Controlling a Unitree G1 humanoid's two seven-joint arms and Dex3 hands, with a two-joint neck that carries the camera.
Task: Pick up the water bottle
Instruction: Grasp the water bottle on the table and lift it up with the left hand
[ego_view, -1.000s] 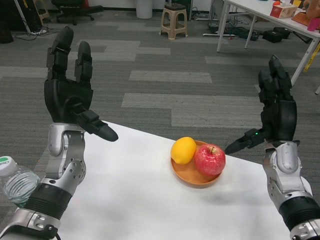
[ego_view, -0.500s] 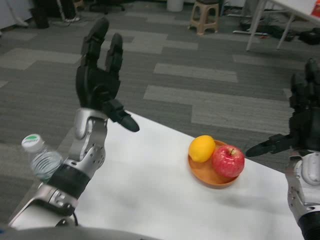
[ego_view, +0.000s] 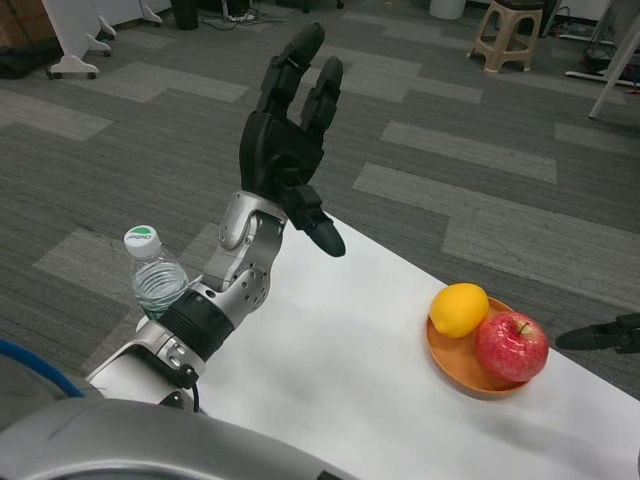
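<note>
The water bottle (ego_view: 155, 278) stood upright at the left edge of the desk (ego_view: 330, 350), just beside the left forearm on its outer side, partly hidden by it, its white-and-green cap well below the left robot hand (ego_view: 285, 150). That hand was raised above the bottle and beyond it, fingers spread apart and holding nothing. Only a dark tip or two of the right robot hand (ego_view: 600, 337) showed at the picture's edge, far from the bottle on the other side of the orange plate (ego_view: 450, 362) — I could not tell whether it was open or closed. The bottle looked like thin clear plastic, ribbed, probably light and easily dented, perhaps a little slick — so I would have taken it round the ribbed middle, gently, not by the narrow cap.
</note>
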